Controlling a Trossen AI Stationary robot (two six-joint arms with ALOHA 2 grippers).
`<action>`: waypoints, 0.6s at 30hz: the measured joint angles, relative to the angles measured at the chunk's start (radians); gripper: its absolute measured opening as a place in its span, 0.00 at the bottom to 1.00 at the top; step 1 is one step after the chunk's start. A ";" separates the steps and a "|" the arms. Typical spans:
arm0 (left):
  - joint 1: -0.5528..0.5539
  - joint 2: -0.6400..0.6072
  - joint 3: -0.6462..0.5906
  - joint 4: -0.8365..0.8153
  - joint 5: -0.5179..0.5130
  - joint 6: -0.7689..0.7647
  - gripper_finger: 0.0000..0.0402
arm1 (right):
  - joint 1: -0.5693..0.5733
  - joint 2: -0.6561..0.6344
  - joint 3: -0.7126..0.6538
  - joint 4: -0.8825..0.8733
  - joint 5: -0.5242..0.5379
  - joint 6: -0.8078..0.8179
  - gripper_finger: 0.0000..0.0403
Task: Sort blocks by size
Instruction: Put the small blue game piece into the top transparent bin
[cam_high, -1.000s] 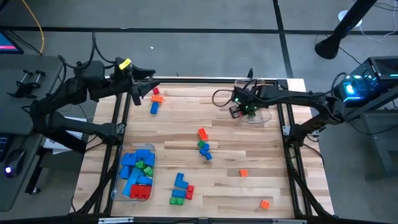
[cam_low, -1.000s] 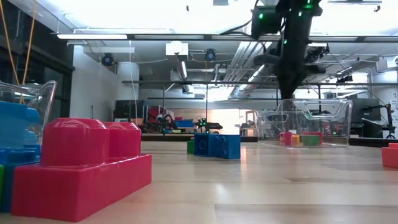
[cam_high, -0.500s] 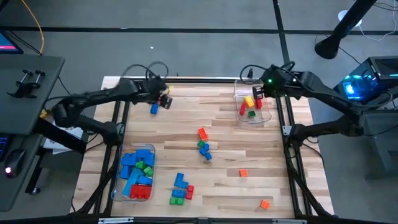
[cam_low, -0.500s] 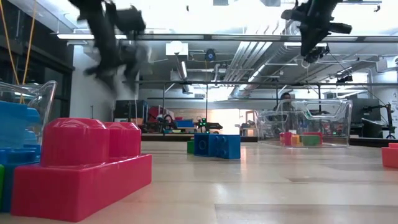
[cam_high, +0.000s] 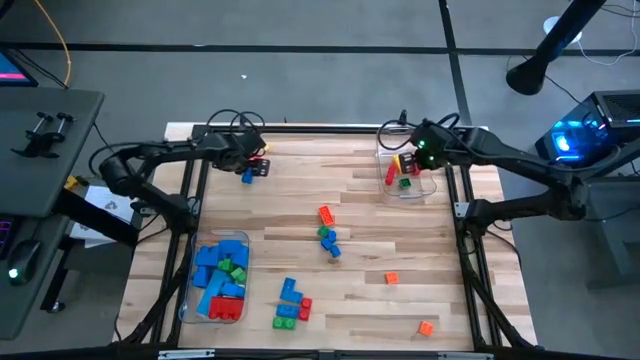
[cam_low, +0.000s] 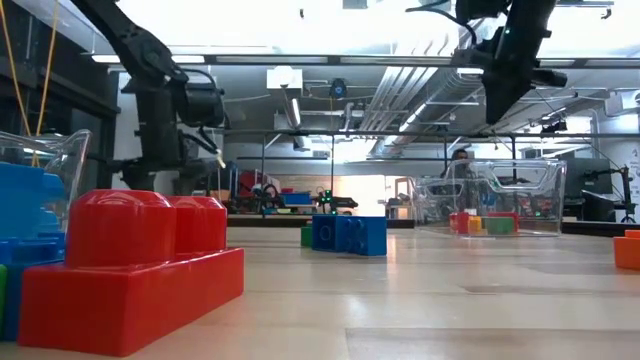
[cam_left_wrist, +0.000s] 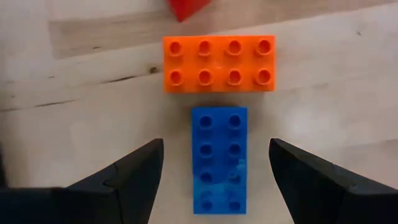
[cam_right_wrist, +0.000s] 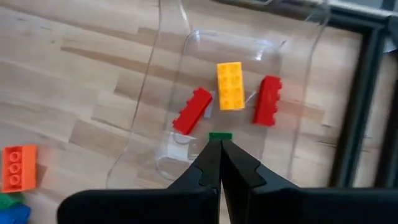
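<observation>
My left gripper (cam_left_wrist: 216, 147) is open over the table's far left part and points steeply down. Its fingers stand on either side of a blue eight-stud block (cam_left_wrist: 218, 158) without touching it; the block lies flat on the wood. An orange eight-stud block (cam_left_wrist: 219, 63) lies just beyond it. My right gripper (cam_right_wrist: 219, 142) is shut and empty, hanging above a clear tub (cam_right_wrist: 166, 93) at the far right. Red, yellow and green blocks (cam_right_wrist: 230, 85) lie in that tub. In the high view the left gripper (cam_high: 248, 160) and the right gripper (cam_high: 418, 152) are far apart.
A second clear tub (cam_high: 240, 240) at the near left holds larger blue, green and red blocks. Loose blocks lie mid-table (cam_high: 328, 236), near the front (cam_high: 291, 304) and at the near right (cam_high: 426, 327). Dark frame posts run along both side edges of the table.
My left gripper has swung from above the table's far left corner down toward the blue block, tipping from nearly level to steeply downward. My right gripper has risen and drawn back toward the far right corner, staying shut. No block has moved.
</observation>
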 joint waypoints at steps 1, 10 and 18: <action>0.000 0.012 0.000 0.010 0.010 0.010 0.69 | 0.000 0.000 -0.008 0.012 -0.007 0.000 0.00; 0.000 0.122 0.005 0.016 0.035 0.039 0.66 | 0.000 0.000 -0.026 0.036 -0.030 0.000 0.00; -0.028 0.094 -0.001 0.090 0.079 0.056 0.24 | 0.023 -0.020 0.016 0.054 -0.117 0.001 0.00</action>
